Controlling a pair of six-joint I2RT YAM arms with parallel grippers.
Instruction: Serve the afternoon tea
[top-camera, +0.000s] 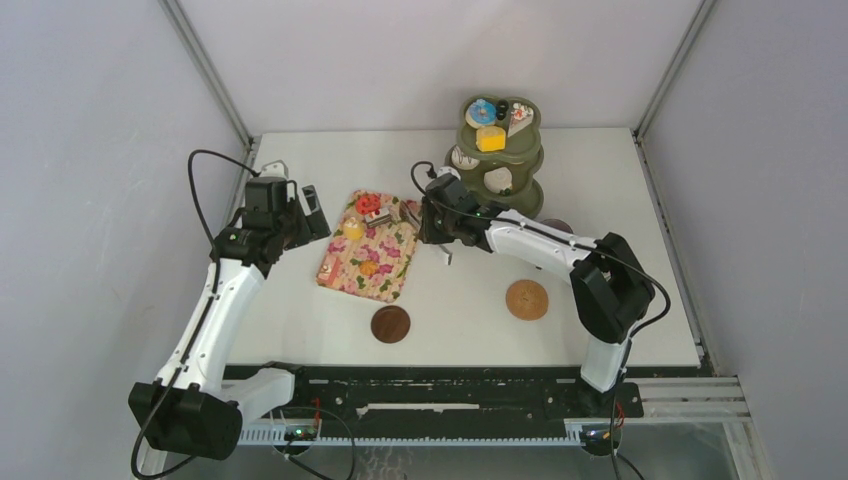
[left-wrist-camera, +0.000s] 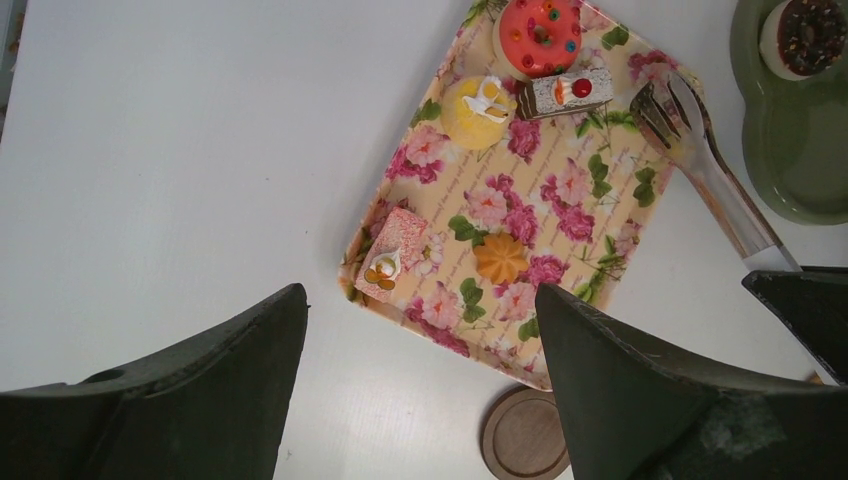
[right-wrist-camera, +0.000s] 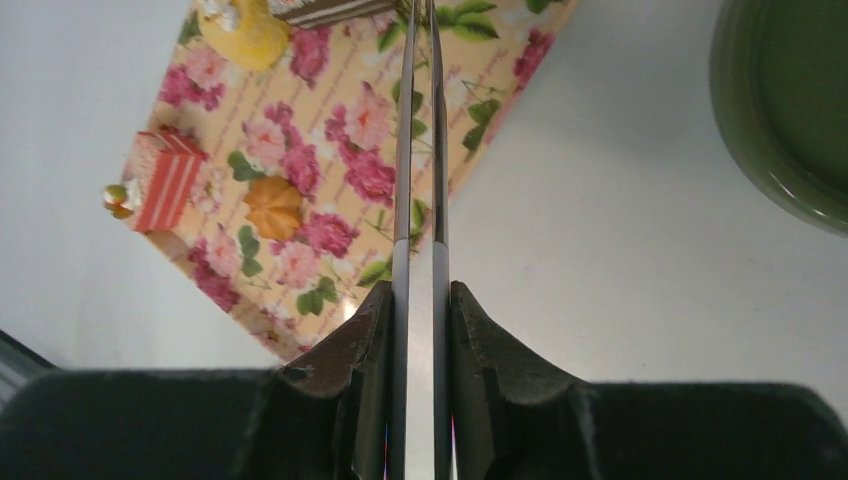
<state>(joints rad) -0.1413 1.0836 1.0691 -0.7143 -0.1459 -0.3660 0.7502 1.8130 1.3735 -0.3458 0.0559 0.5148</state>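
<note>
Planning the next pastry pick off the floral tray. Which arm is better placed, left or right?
Probably right. The right jaws are shut on the tongs, whose tips lie beside the chocolate cake slice on the tray. The left jaws stand open and empty, off to the tray's side.

Gap between tray (top-camera: 392, 250) and tiered stand (top-camera: 520, 160), tongs (left-wrist-camera: 715, 172) in it.

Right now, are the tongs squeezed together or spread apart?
Squeezed together: the right claw pinches the tongs, their two arms running almost touching over the floral tray.
</note>
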